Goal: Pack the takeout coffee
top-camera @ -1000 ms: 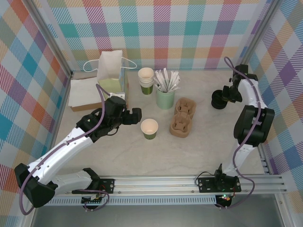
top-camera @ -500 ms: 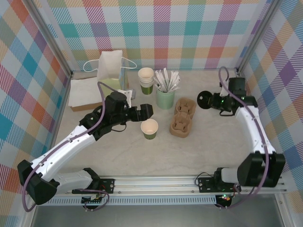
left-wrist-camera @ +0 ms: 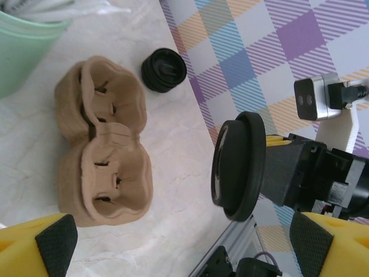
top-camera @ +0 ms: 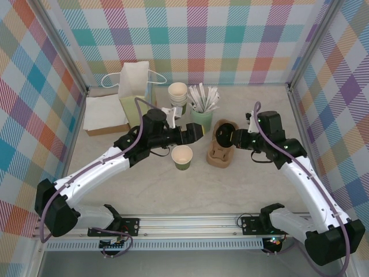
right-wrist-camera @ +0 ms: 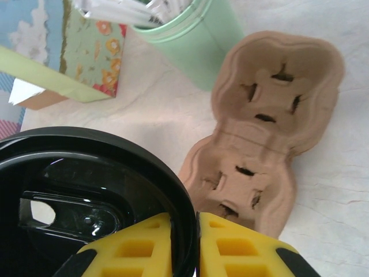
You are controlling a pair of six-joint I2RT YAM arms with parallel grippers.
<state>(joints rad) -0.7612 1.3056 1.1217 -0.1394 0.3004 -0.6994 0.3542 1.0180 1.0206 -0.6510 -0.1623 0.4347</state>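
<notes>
Pinching the black lid on edge, the right end effector hovers by the cardboard carrier; the left end effector gapes wide near the olive cup

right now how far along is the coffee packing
Done: the right claw grips a black lid by its rim. In hand: the lid hangs on edge near the cardboard carrier, short of the cup; the left claw is open nearby. Left: the cup stands lidless on the table, outside the carrier, so capping and packing remain.
</notes>
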